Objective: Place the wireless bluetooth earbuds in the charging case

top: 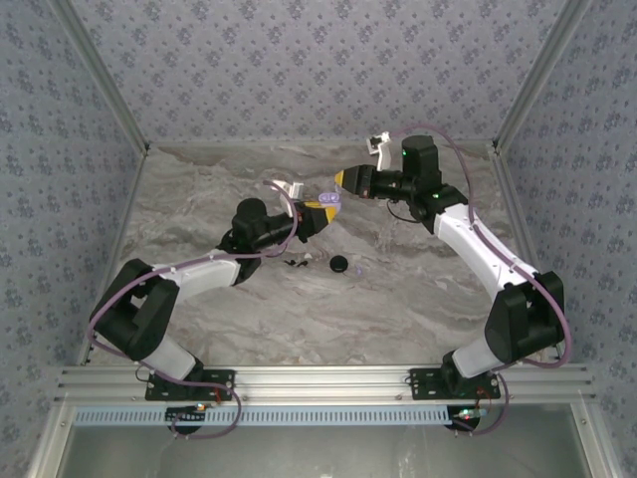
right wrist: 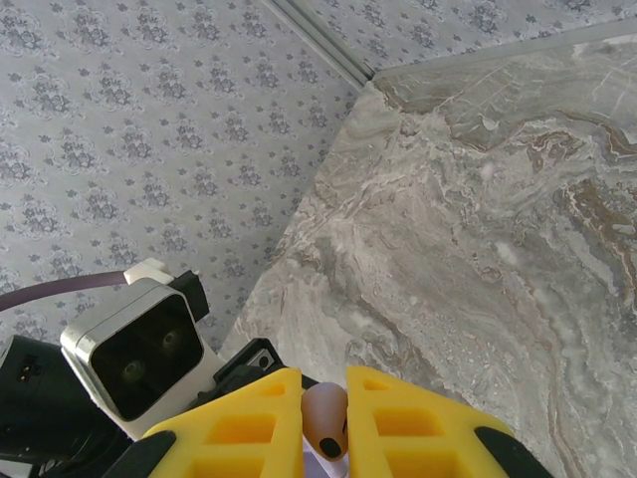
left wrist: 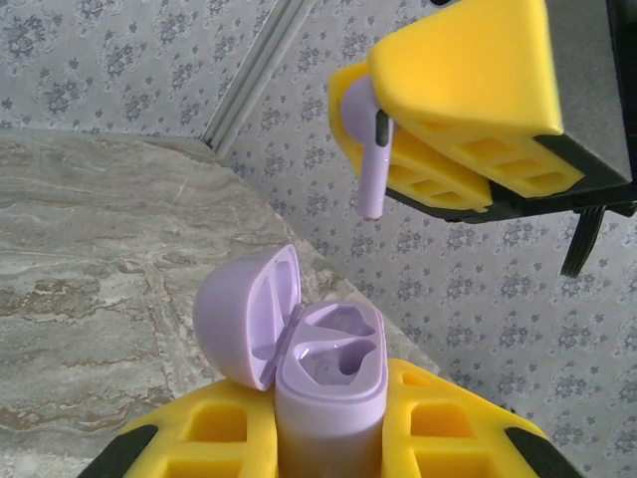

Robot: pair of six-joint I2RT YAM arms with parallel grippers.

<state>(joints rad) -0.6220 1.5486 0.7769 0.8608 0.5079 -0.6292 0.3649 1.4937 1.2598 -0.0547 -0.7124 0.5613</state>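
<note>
The left gripper (left wrist: 329, 438) pinches the open charging case (left wrist: 330, 370). The right gripper (right wrist: 323, 400) pinches an earbud (left wrist: 371, 184) near it, not touching. A black disc (top: 339, 264) lies on the table (top: 428, 309).

Clear air between pale lilac earbud (left wrist: 370, 179) and round lilac plastic charging case (left wrist: 333, 383), lid (left wrist: 239, 309) raised beside. Nearer, blocked low by flat black round disc (top: 339, 264) and small black bits (top: 296, 262) on grey marble table (top: 418, 299); open to the right.

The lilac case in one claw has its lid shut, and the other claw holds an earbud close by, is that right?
Not the lid: the left wrist view shows the charging case, gripped by the left gripper, with its lid swung open. The right gripper does hold an earbud close by.
</note>
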